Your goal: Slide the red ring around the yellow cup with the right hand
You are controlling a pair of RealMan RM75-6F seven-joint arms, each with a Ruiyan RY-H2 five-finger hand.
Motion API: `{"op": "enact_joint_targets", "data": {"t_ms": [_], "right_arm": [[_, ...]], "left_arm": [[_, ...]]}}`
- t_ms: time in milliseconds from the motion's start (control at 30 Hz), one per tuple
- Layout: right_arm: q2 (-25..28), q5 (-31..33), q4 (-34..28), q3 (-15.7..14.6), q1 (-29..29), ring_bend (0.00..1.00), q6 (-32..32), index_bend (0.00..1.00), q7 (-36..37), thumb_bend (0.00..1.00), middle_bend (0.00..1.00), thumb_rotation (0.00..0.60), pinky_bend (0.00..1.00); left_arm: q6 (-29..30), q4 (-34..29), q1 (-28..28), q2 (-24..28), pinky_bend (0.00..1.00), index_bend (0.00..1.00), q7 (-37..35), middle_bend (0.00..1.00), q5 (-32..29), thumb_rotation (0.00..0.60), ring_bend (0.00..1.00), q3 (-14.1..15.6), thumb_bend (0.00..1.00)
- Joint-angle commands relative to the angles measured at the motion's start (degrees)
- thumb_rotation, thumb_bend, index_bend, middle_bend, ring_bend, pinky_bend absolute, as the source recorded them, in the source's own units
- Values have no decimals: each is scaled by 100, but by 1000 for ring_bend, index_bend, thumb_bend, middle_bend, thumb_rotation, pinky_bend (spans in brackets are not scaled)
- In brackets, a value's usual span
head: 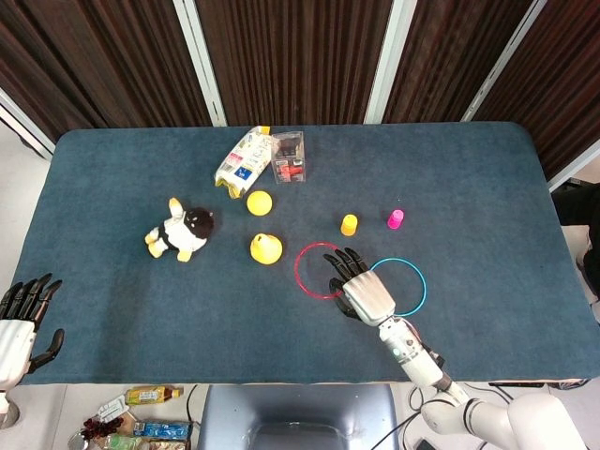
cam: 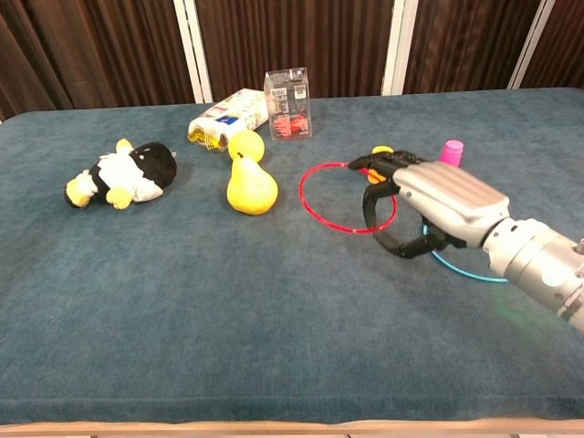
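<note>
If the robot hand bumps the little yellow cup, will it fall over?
Probably. The yellow cup looks small, upside down and likely light, so a ring's nudge might slide it. A knock from the right hand could tip it, then it may roll.

Two rings (head: 320, 271) (head: 401, 286), two cups (head: 349, 224) (head: 396, 218)

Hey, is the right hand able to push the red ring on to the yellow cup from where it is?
Probably yes: the right hand holds the red ring up off the table, and bare table lies between it and the yellow cup.
</note>
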Motion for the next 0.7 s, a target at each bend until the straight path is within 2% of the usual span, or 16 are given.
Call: {"op": "enact_joint_targets", "data": {"t_ms": [33,233,333,600,633,700], "right_arm": [[115,95,-75,192,72,0,62,1000,-187,596,189,600,0],[396,579,-86,702,270,0,-213,1000,-448,596,189,600,0],[450,824,86,849,336,0,-431,1000,-502,595,189,600,0],[215,1257,781,924,504,0,-1108,977,-226,596,189,600,0],[151,1266,900,911,547,0,-1186,963,-140,595,189,600,0],[57,1308,1083,904,617,0,-1343,850,-50,595,189,600,0]], "left_arm": [[-11,0,-5,-1,63,0,4,0,-2,600,0,0,461],[-50,-19,-19,-7,63,0,42,0,-10,600,0,3,460],[-72,-26,-27,-16,63,0,67,0,-12,600,0,7,461],[-151,-29,-70,-45,63,0,121,0,-35,600,0,-2,461],[-170,-29,-78,-52,63,0,128,0,-48,600,0,-6,461],[-200,-26,-91,-59,63,0,139,0,-67,600,0,-10,461]]}}
